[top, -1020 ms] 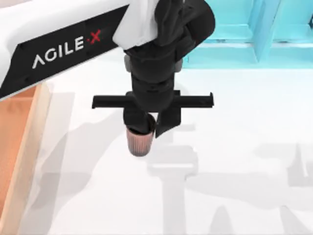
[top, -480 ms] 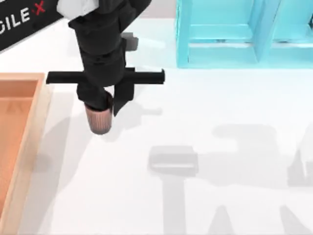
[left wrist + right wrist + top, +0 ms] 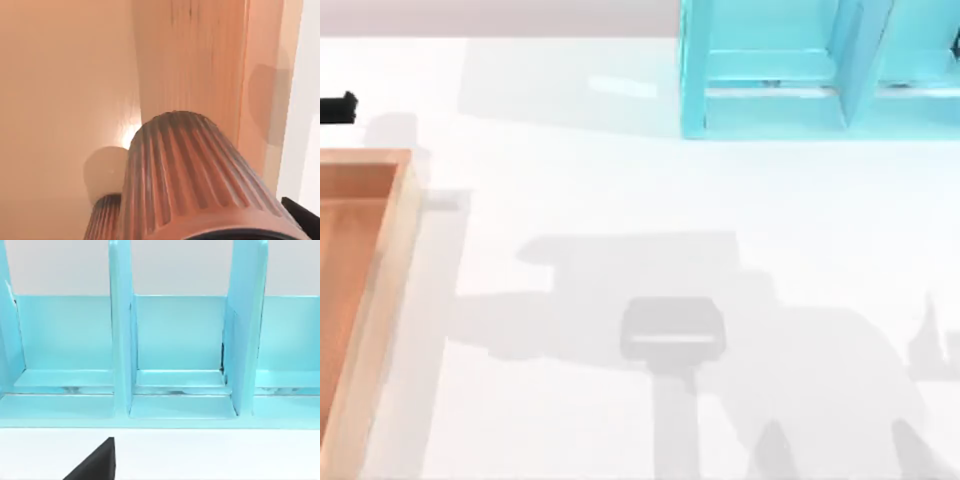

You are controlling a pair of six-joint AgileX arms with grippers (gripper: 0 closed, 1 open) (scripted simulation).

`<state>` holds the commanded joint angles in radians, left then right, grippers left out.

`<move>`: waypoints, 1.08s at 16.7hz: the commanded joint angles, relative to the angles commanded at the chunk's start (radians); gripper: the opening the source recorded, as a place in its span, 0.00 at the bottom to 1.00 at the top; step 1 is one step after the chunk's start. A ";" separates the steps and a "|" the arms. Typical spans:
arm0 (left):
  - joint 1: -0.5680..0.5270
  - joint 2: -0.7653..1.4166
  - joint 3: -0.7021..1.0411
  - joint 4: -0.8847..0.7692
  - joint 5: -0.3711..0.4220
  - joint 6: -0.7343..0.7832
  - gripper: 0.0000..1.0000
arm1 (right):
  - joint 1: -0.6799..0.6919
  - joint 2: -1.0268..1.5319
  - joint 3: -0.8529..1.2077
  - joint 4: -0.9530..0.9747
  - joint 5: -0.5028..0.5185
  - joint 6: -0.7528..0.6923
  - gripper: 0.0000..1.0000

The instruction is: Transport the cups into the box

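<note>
In the left wrist view a ribbed reddish-brown cup [image 3: 195,175] sits close up, held over the orange-brown floor of the box [image 3: 55,75]. My left gripper is shut on it, and one black fingertip [image 3: 303,216] shows beside the cup. A second cup [image 3: 103,219] stands lower down on the box floor, partly hidden by the held one. In the top view the box's tan rim [image 3: 382,300] lies at the left edge, and a black end of my left gripper's crossbar [image 3: 337,107] sticks in above it.
The cyan shelf-like frame [image 3: 790,70] stands at the back right, and my parked right arm's wrist view faces it [image 3: 180,355], with a black part of the right gripper [image 3: 95,465] low in that view. White table [image 3: 670,220] lies between box and frame.
My left arm has carried the cup leftward across the table and out past the top view's left edge, over the box. Only its shadow stays on the table.
</note>
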<state>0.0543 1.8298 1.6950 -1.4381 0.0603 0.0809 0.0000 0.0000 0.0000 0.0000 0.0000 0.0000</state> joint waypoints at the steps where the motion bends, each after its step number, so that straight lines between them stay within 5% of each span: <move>1: 0.058 -0.015 -0.011 -0.005 0.004 0.057 0.00 | 0.000 0.000 0.000 0.000 0.000 0.000 1.00; 5: 0.188 -0.058 -0.042 -0.015 0.014 0.185 0.00 | 0.000 0.000 0.000 0.000 0.000 0.000 1.00; 18: 0.199 -0.058 -0.210 0.159 0.013 0.197 0.00 | 0.000 0.000 0.000 0.000 0.000 0.000 1.00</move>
<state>0.2537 1.7723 1.4852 -1.2787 0.0735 0.2782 0.0000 0.0000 0.0000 0.0000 0.0000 0.0000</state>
